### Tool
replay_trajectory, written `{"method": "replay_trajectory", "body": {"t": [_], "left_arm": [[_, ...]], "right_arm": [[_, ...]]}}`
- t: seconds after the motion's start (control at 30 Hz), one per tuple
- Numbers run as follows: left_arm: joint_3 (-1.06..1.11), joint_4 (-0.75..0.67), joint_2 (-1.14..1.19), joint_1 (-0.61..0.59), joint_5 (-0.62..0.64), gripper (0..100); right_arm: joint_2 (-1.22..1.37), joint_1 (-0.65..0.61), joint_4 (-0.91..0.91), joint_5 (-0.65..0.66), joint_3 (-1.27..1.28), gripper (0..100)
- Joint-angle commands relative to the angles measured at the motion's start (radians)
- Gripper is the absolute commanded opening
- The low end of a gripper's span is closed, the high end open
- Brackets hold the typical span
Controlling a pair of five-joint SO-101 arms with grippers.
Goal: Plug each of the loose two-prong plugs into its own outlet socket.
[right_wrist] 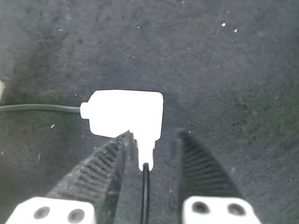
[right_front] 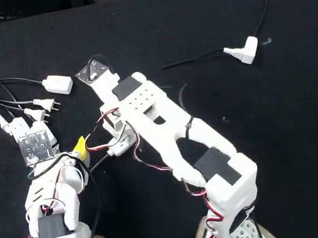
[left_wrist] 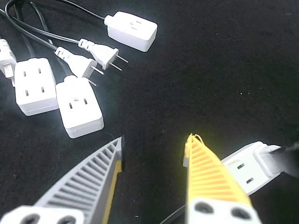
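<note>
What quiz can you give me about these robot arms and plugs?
1. True or false: the left gripper is shut on a plug.
2. What runs between the fingers of the right gripper? A. a black cord B. a spoon C. a yellow ball
3. Fill in: in the high view, the angled plug lies plugged into a socket on the black ____.
Key: 1 false, it is open. 2 A. 3 table.
</note>
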Motion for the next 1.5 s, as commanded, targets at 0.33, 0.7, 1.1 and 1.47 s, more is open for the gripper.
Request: {"method": "replay_trajectory", "body": {"t": [0.33, 0.7, 1.1, 1.47], "left_arm": [[-0.062, -0.005, -0.009, -0.005, 0.0, 22], [-0.062, -0.005, -0.009, -0.002, 0.0, 22], [-0.062, -0.005, -0.009, -0.005, 0.0, 22], [-0.062, -0.005, -0.009, -0.01, 0.0, 22]], "right_arm": [[-0.051, 0.025, -0.129, 0.002, 0.12, 1.1], [-0.007, 0.025, -0.14, 0.009, 0.107, 3.4], [-0.024, 0.014, 0.097, 0.055, -0.174, 22.9], [-0.033, -0.029, 0.132, 0.453, -0.058, 23.0]]}}
